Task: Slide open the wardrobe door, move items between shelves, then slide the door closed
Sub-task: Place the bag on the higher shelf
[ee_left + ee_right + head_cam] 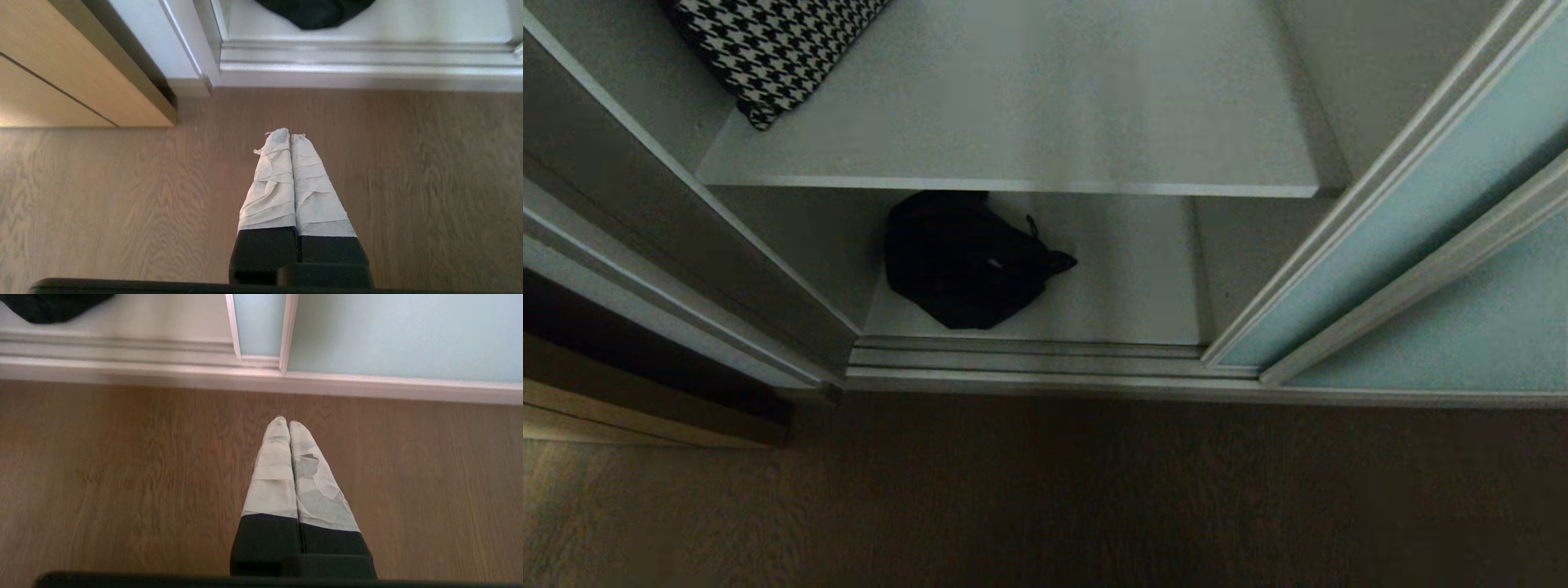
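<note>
Head view: wardrobe bay stands open; sliding wardrobe door of frosted pale blue-green glass in a thin silver frame [1405, 237] sits pushed to the right, stacked against its twin panel [1445, 343], so access is free; soft black bag [968, 261] lies on the lower matt white-grey shelf [1135, 302], left of centre, near the front edge and partly tucked under the upper matt white-grey shelf [1029, 106]; black-and-white houndstooth cushion [768, 49] at the upper shelf's back left corner; no arm in shot.

Left wrist view: left gripper [289, 134], tape-wrapped fingers [273, 179] pressed together on nothing, hangs over the brown wood-grain floor [102, 196] short of the ribbed silver floor track [367, 57]; reads as parked.

Right wrist view: right gripper [288, 421], fingers together and empty, over the floor facing the door's bottom rail; also parked; my read: bag move is next.
</note>
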